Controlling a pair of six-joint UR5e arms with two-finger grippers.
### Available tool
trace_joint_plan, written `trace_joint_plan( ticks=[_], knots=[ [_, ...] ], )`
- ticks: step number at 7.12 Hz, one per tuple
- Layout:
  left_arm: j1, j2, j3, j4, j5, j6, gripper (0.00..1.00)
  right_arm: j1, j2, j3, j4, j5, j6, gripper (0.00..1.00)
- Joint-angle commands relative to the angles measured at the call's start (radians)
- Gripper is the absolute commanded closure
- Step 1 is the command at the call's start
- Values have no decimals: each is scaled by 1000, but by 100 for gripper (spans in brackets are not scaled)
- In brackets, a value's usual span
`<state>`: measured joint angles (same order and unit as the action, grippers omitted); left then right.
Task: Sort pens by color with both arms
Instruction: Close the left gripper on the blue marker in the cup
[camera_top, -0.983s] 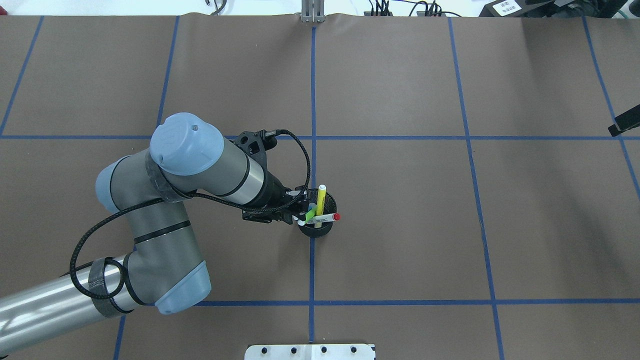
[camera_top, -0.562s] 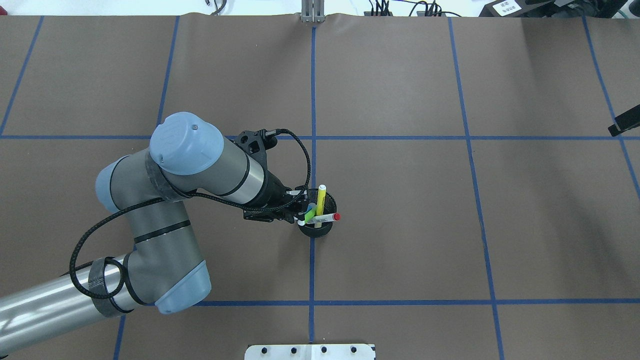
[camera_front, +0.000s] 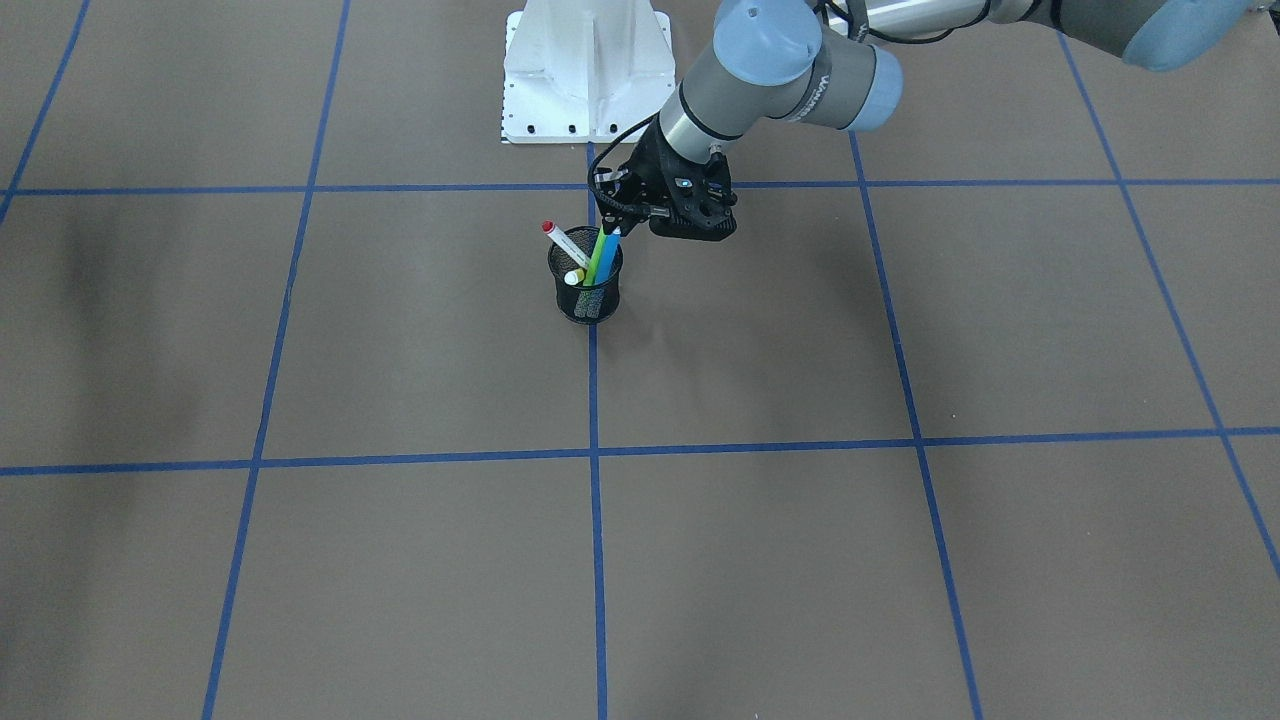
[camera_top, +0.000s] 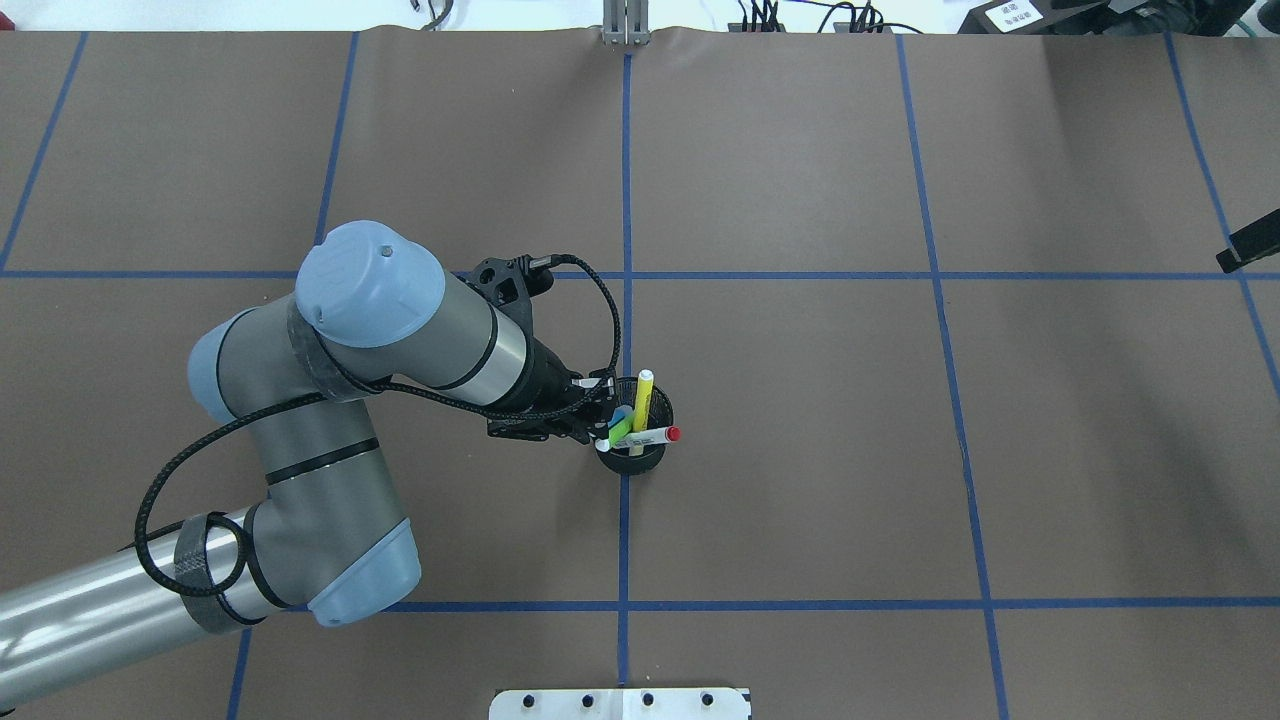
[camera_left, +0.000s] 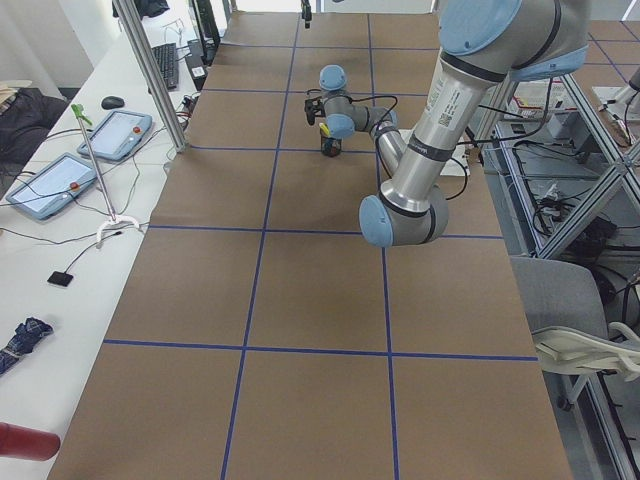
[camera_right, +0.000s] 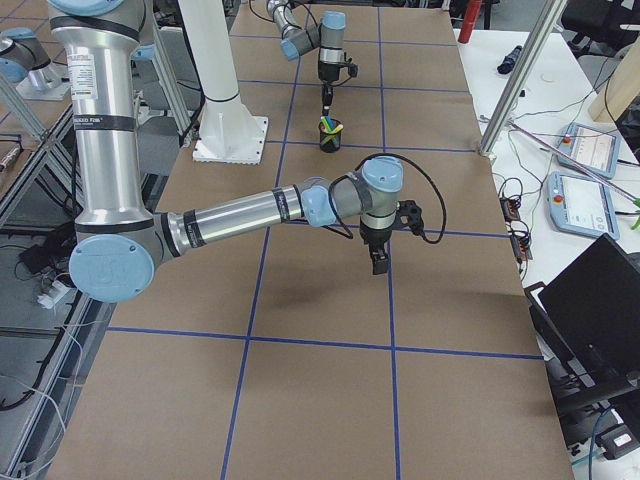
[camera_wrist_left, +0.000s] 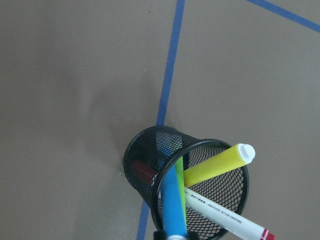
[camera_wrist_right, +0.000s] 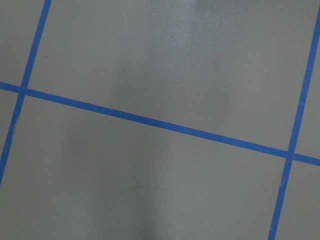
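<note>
A black mesh cup (camera_front: 587, 295) stands on a blue tape line near the table's middle. It holds the pens: blue (camera_wrist_left: 172, 200), lime green (camera_front: 597, 255), yellow (camera_top: 642, 395), and white with a red cap (camera_top: 650, 436), all leaning. My left gripper (camera_front: 613, 218) sits at the cup's rim on the robot's side, shut on the blue pen's upper end. The right gripper (camera_right: 378, 262) hangs over bare table far to the robot's right, pointing down. It shows clearly only in the exterior right view, so I cannot tell whether it is open or shut.
Brown paper with a blue tape grid (camera_top: 625, 540) covers the table. The white bolted base plate (camera_front: 585, 70) sits at the robot's edge. Desks with tablets (camera_left: 60, 180) run along the far side. The right wrist view holds only paper and tape.
The left arm's elbow and wrist have shifted slightly left and away from the cup. A little more of the blue pen's top shows. The other pens have not moved.
</note>
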<state>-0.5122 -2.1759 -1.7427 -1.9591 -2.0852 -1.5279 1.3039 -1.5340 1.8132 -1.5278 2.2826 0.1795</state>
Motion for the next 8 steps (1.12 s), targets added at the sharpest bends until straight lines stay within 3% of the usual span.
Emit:
trace_joint_plan(
  ticks=[1, 8],
  knots=[
    [-6, -1, -6, 2, 0, -3, 100, 0, 0, 0, 0, 0, 0, 0],
    [-58, 41, -207, 63, -29, -11, 100, 0, 2, -11, 0, -2, 0, 0]
  ],
)
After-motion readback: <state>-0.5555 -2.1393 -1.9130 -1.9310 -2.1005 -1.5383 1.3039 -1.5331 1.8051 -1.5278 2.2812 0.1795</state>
